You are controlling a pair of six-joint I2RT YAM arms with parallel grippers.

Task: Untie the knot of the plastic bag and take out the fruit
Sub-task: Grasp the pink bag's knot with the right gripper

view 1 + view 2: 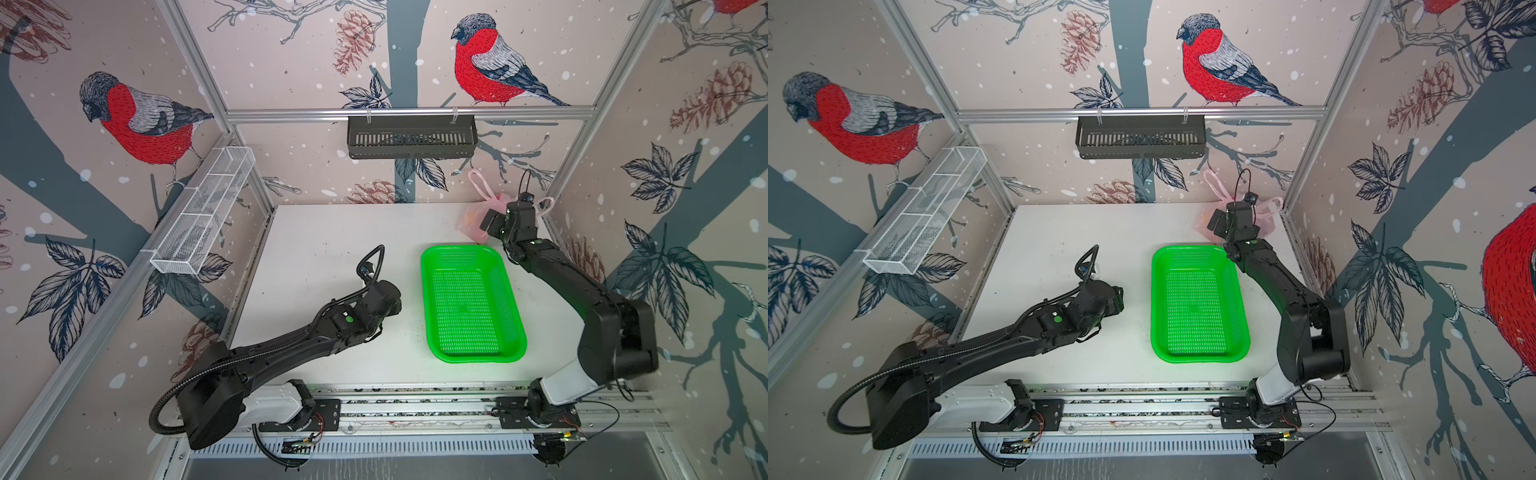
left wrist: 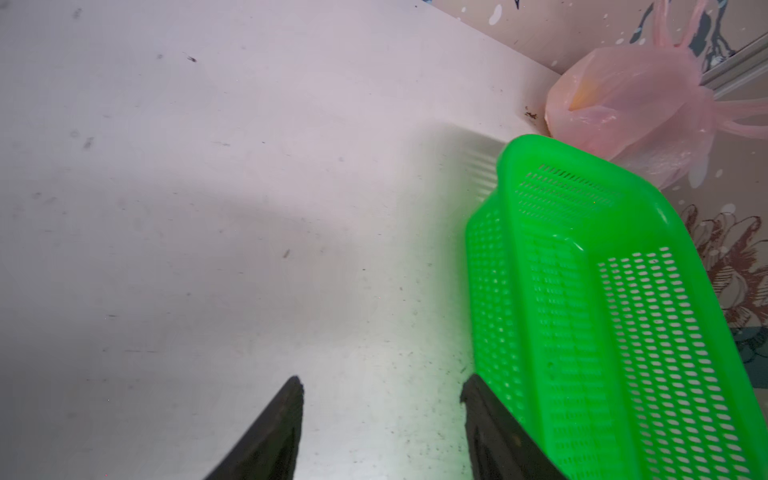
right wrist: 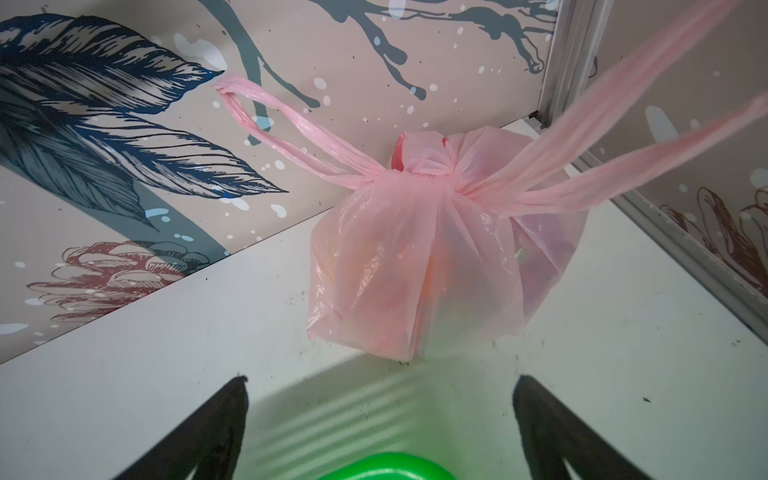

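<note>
The knot [image 3: 428, 166] sits tied on top of the plastic bag [image 3: 415, 257]. One loop handle [image 3: 291, 124] is flung toward the back wall and the other handle [image 3: 623, 137] toward the side wall. The bag stands in the far right corner of the table [image 1: 332, 232], just beyond the far end of the green tray [image 1: 515, 332]. Of the fruit [image 2: 582, 97] we make out only an orange-yellow glow through the film, and we cannot tell which piece it is.

The right gripper [image 3: 381, 382] hovers just in front of the bag, jaws spread wide and empty. The left gripper [image 2: 381, 380] is well apart, low over the table beside the tray, fingers parted with nothing between them.

We judge the step in hand to be the approach to the knot. To do it well, we should pinch one handle close to the knot, not the bag's body, and pull along the strand's run. The left gripper should come over to steady the bag so it neither drags nor tips.
</note>
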